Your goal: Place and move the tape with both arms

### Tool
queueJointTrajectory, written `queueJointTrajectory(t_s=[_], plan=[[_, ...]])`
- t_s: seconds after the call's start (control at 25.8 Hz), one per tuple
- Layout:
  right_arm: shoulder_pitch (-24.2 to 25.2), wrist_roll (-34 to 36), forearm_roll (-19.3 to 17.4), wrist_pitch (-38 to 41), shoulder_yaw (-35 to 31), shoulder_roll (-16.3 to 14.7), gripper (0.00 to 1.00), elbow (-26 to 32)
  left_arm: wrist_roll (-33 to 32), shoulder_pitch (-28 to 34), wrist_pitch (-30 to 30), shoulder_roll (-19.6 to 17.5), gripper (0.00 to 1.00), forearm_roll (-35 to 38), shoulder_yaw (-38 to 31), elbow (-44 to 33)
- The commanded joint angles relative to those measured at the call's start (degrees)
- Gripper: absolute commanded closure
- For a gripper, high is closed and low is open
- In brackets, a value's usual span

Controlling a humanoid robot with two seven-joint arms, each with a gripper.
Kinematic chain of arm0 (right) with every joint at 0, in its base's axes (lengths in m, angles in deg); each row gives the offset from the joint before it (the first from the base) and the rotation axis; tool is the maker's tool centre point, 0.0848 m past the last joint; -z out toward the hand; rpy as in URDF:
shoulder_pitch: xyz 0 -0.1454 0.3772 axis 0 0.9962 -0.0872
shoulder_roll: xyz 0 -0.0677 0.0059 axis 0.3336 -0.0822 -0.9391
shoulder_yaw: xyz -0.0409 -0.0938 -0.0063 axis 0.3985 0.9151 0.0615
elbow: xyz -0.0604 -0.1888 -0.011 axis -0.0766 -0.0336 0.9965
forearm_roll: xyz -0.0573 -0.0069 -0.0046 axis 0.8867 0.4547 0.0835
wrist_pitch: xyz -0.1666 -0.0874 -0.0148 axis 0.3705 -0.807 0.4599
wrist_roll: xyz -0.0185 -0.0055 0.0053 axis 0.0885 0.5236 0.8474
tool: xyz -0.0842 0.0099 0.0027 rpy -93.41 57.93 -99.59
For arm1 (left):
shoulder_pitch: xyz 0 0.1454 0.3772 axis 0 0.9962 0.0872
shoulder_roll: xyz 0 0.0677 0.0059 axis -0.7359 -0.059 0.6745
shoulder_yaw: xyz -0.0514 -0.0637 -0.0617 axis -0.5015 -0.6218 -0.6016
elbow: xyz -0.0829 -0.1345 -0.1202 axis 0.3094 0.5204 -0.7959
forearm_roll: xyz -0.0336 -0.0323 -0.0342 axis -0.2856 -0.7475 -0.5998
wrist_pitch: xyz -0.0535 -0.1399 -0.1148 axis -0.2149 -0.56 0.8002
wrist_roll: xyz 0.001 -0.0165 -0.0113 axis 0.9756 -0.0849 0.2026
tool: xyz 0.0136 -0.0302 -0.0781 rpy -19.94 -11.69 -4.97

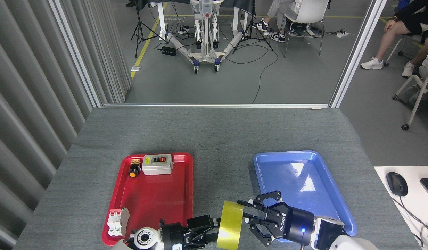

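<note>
- Our right gripper (248,218) sits at the bottom of the frame, right of centre, its black fingers nearly closed, with the tips just beside the right face of the tape (230,225).
- Our left gripper (214,231) comes in from the lower left; its fingers reach the left side of the roll, but the roll hides the tips, so we cannot tell whether they are clamped on it.
- We see the yellow roll standing on edge between the two grippers, tilted a little, above the grey table (214,132) near the bottom edge of the frame.
- We find the roll between the red tray (155,194) on the left and the blue tray (304,180) on the right, over neither tray's floor.
- Near the top edge of the red tray lie a grey switch box (157,164) and, just beside it on the left, a small black knob with an orange face (133,171).
- At the lower left corner of the red tray stands a white breaker with red levers (118,221).
- At the right edge of the frame we see a computer mouse (396,184) on a white desk.
</note>
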Motion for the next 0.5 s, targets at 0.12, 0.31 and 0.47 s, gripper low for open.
queueJointTrajectory(t_s=[0.12,0.31,0.47], plan=[[0.21,0.04,0.0,-0.04,0.06,0.11,0.96,0.0,0.0,0.0,-0.01,-0.3,0.01,0.0,-0.22,0.08],[0.21,0.04,-0.09,0.05,0.06,-0.42,1.0,0.09,0.09,0.0,0.08,-1.09,0.01,-0.27,-0.57,-0.1],[0.48,0.13,-0.88,0.05,-0.03,-0.86,1.0,0.71,0.09,0.44,0.25,-1.88,0.01,-0.44,-2.86,-1.42]])
